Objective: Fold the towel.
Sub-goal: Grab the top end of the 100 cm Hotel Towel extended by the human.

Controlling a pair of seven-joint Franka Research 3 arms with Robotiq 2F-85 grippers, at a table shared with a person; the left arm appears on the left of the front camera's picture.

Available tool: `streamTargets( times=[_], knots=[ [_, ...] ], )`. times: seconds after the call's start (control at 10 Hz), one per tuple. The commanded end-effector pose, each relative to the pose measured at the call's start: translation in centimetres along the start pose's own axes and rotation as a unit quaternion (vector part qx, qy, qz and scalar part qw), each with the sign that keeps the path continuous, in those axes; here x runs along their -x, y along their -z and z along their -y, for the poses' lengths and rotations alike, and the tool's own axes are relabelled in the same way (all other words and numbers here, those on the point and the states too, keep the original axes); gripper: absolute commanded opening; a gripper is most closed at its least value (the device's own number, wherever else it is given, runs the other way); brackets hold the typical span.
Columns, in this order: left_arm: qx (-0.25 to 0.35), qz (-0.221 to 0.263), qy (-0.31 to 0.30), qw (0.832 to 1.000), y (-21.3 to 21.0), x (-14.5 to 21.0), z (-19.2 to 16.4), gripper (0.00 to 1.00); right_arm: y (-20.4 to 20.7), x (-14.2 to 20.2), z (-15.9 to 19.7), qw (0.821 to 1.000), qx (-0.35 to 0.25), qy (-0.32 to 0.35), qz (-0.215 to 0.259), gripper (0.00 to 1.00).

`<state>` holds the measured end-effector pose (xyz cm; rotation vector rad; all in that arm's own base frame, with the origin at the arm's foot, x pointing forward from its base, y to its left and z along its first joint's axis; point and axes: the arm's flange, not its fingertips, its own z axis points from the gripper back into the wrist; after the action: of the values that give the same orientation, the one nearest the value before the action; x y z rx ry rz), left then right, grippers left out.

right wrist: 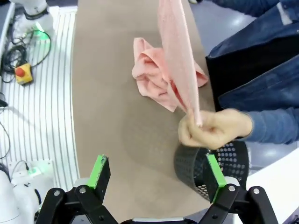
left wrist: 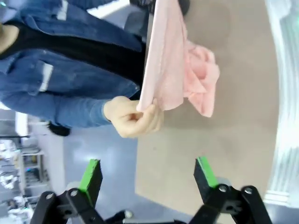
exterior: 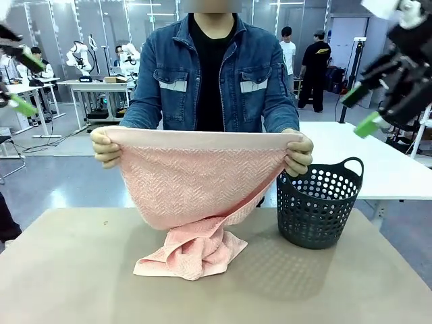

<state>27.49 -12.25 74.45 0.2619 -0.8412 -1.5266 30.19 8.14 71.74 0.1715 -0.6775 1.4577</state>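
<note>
Person [exterior: 233, 88] wears blue denim jacket [exterior: 162, 81], black shirt [exterior: 210, 64].

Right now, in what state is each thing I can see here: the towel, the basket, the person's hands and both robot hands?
towel: held up by its top edge, lower part bunched on the table
basket: upright on the table
person's hands: each grips one top corner of the towel
robot's left hand: open, raised, holding nothing
robot's right hand: open, raised, holding nothing
</note>
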Motion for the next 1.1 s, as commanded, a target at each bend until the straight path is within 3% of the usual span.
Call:
streamTargets(
  times=[0.0,0.3,0.6,1.0],
  knots=[
    [-0.001,-0.074,0.01,0.997,2.0,-2.6,-2.2,1.0,0.3,-3.5,1.4,0.998,0.022,-0.012,-0.059,1.0],
    [0.078,-0.095,0.085,0.989,4.9,-7.5,-3.9,1.0,2.2,-8.1,3.1,0.993,0.041,-0.042,-0.107,1.0],
    [0.134,-0.101,0.089,0.982,7.4,-10.1,-4.9,1.0,5.0,-9.6,4.6,0.992,0.026,-0.049,-0.117,1.0],
    [0.165,-0.125,0.056,0.977,11.4,-10.5,-5.4,1.0,8.8,-10.4,5.7,0.99,0.008,-0.05,-0.132,1.0]
  ],
)
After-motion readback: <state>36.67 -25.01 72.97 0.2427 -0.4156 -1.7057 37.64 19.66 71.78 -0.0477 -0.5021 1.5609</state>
